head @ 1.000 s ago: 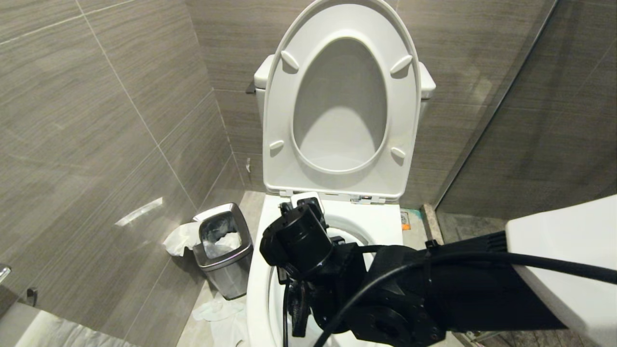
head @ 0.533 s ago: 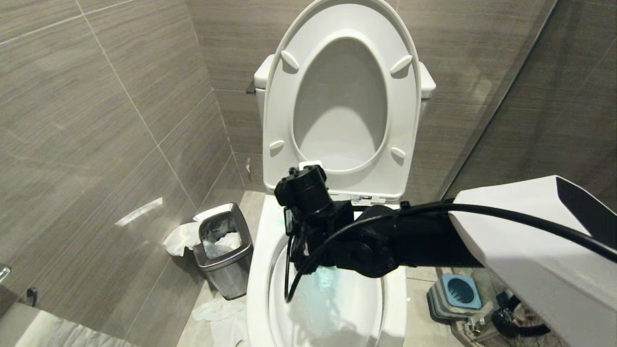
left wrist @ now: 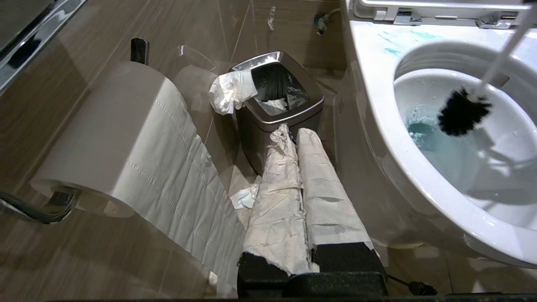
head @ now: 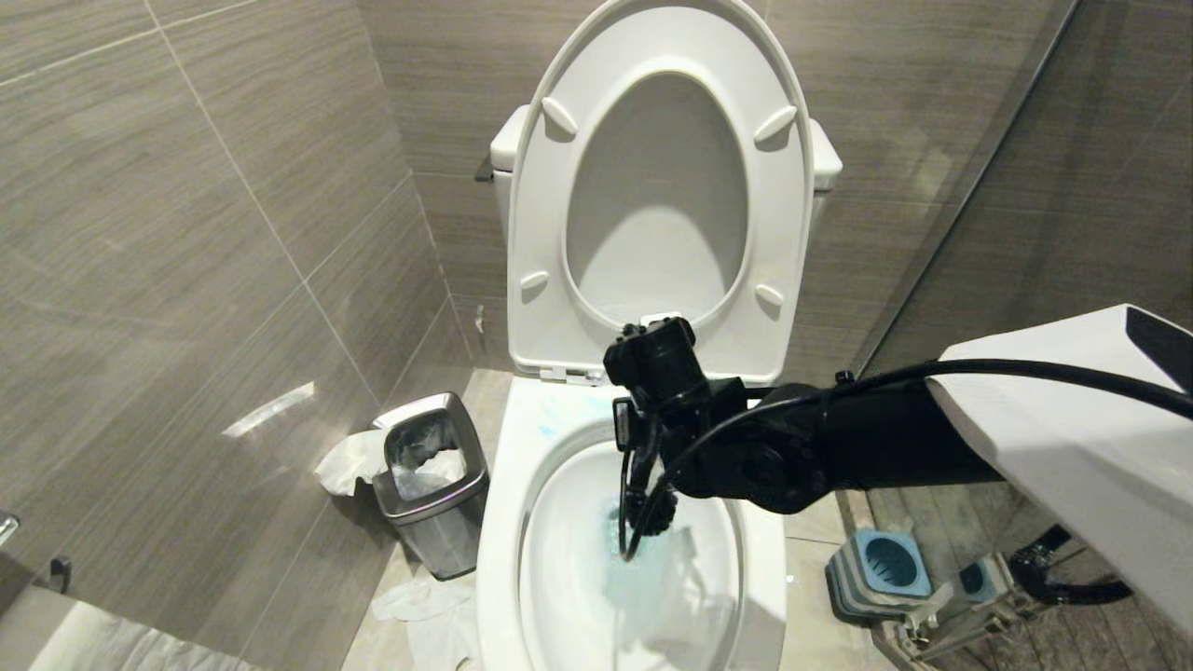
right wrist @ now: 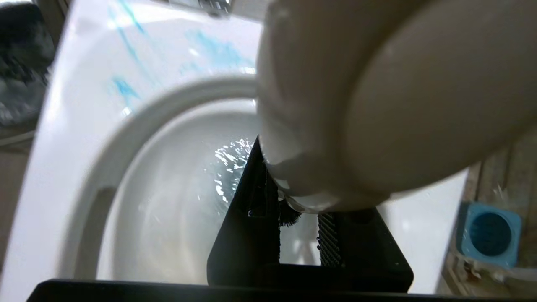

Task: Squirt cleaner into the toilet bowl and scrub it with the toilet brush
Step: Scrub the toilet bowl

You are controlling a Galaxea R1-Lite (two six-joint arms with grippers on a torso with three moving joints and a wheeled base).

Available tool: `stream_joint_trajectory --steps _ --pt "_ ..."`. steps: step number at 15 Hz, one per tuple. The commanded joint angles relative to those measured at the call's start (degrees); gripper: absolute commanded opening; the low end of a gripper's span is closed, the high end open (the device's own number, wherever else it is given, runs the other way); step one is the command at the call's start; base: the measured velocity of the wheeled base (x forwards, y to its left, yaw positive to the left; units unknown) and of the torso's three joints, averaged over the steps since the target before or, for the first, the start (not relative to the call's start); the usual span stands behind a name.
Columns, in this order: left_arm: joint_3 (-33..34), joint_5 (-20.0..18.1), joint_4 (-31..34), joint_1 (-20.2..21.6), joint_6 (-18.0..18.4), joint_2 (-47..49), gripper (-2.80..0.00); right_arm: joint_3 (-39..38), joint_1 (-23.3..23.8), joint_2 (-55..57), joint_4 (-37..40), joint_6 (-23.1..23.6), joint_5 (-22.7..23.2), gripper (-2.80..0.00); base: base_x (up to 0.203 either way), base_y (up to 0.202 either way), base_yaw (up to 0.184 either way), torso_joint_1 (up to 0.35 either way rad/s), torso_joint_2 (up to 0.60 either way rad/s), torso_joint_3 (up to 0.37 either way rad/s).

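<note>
Since turquoise cleaner (head: 559, 421) already streaks the back rim of the toilet bowl (head: 494, 559) and tints the water, the squirting looks done; scrubbing is the step in hand, and I judge most of the bowl wall is yet to be worked. Seen from the head, the right gripper (head: 643, 466) hangs over the back of the basin at about 12 o'clock from the pooled water, its jaws clamped on the handle of the toilet brush (left wrist: 461, 115). That handle runs straight down from the claw, so the black bristle head sits just at 6 o'clock of it, low in the bowl at the edge of the blue water; whether it presses the ceramic I cannot tell. At 3 o'clock from the bowl, on the floor, stands the blue-topped brush holder (head: 881, 568). Parked near the waste bin (left wrist: 277, 100), the left gripper (left wrist: 300, 138) has its wrapped fingers pressed together, holding nothing.
</note>
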State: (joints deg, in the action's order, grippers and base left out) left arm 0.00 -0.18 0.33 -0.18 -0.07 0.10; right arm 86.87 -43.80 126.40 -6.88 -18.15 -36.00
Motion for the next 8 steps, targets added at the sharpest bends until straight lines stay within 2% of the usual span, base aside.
stream_joint_trajectory --steps 1,4,6,8 --pt "0.1 0.0 0.0 0.0 0.0 0.0 -2.8 -9.1 -0.7 -6.0 -0.6 -0.4 0.4 -2.8 0.0 0.0 0.0 0.0 0.0 0.0" --pt "0.1 0.0 0.0 0.0 0.0 0.0 -2.8 -19.3 -6.2 -11.4 -2.8 -2.8 0.9 -2.8 0.0 0.0 0.0 0.0 0.0 0.0" --pt "0.1 0.0 0.0 0.0 0.0 0.0 -2.8 -22.2 -11.2 -12.8 -3.1 -6.7 0.9 -2.8 0.0 0.0 0.0 0.0 0.0 0.0" --pt "0.1 0.0 0.0 0.0 0.0 0.0 -2.8 -22.1 -14.1 -11.4 -3.2 -9.1 0.9 -2.8 0.0 0.0 0.0 0.0 0.0 0.0"
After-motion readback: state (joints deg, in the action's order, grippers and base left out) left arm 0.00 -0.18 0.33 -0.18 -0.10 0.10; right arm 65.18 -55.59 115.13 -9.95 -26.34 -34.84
